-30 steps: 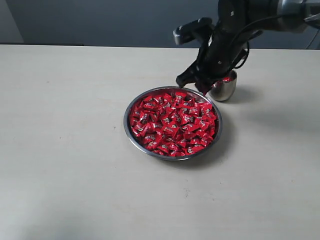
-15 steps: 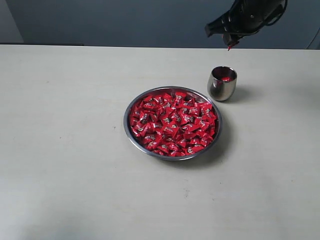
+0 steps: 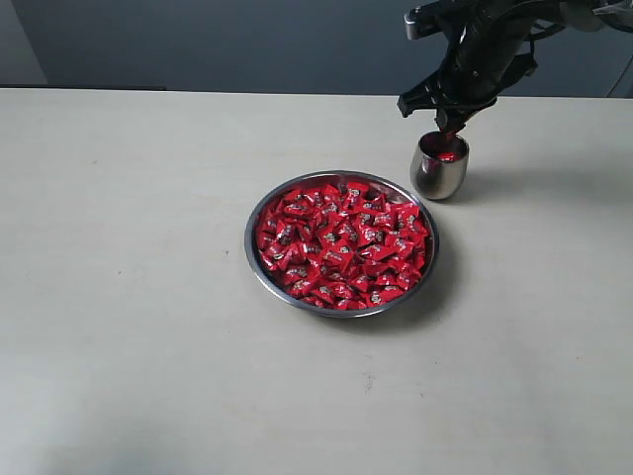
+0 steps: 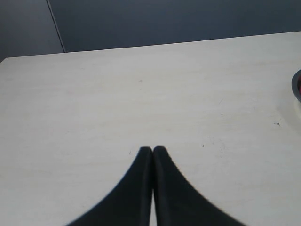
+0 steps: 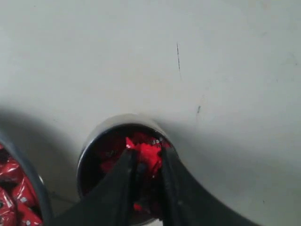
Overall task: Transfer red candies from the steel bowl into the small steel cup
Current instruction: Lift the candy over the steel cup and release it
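The steel bowl [image 3: 248, 240] sits mid-table, heaped with red candies [image 3: 341, 242]. Just beyond its far right rim stands the small steel cup [image 3: 440, 176] with some red inside. My right gripper [image 3: 447, 125] hangs directly over the cup's mouth. In the right wrist view its fingers [image 5: 146, 154] are shut on a red candy [image 5: 150, 152] above the cup's rim [image 5: 100, 130], and the bowl's rim [image 5: 34, 178] shows at the edge. My left gripper [image 4: 153, 149] is shut, with nothing in it, above bare table.
The pale table [image 3: 129, 297] spreads wide around the bowl and cup. A dark wall [image 3: 198, 40] runs behind its far edge. A sliver of the bowl's rim [image 4: 296, 85] shows at the edge of the left wrist view.
The right gripper left the bowl's far rim, rose high with a red candy, and has now come down over the cup's mouth. The left gripper has stayed shut and still.
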Controlling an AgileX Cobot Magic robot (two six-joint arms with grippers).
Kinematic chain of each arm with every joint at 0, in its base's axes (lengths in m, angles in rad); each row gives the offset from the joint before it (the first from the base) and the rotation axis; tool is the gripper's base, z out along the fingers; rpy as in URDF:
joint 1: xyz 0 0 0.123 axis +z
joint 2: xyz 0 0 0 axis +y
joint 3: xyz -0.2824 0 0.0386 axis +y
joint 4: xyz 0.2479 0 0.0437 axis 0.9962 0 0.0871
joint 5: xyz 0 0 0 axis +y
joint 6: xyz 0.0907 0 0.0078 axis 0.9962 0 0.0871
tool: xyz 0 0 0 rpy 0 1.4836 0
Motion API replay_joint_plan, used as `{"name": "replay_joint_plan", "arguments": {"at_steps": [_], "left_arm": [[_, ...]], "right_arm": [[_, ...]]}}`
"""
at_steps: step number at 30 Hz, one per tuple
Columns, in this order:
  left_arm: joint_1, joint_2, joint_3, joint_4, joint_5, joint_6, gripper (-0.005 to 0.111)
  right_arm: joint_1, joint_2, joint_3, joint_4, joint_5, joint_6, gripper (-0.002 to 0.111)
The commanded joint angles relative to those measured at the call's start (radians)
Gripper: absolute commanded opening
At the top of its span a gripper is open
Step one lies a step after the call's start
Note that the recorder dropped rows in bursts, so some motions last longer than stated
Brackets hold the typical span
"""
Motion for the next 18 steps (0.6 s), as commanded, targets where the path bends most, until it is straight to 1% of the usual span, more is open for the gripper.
{"name": "replay_joint_plan", "arguments": {"at_steps": [1, 6, 8, 13, 14, 18], "left_arm": [[0.0, -0.005, -0.008, 0.002, -0.008, -0.003, 0.0], [0.0, -0.005, -0.008, 0.002, -0.008, -0.003, 0.0], [0.0, -0.005, -0.008, 0.002, -0.008, -0.003, 0.0], [0.0, -0.005, -0.008, 0.002, -0.008, -0.003, 0.0], [0.0, -0.005, -0.008, 0.002, -0.008, -0.003, 0.0], [0.0, -0.005, -0.008, 0.002, -0.008, -0.003, 0.0]], "right_arm": [[-0.006, -0.002, -0.009, -0.015, -0.011, 0.0, -0.001], [-0.006, 0.009, -0.009, -0.015, 0.017, 0.0, 0.0], [-0.006, 0.016, -0.009, -0.015, 0.033, 0.0, 0.006], [-0.006, 0.024, -0.007, -0.015, 0.033, 0.0, 0.031], [-0.006, 0.024, -0.007, -0.015, 0.031, 0.0, 0.034], [-0.006, 0.024, -0.007, -0.015, 0.027, 0.0, 0.034]]}}
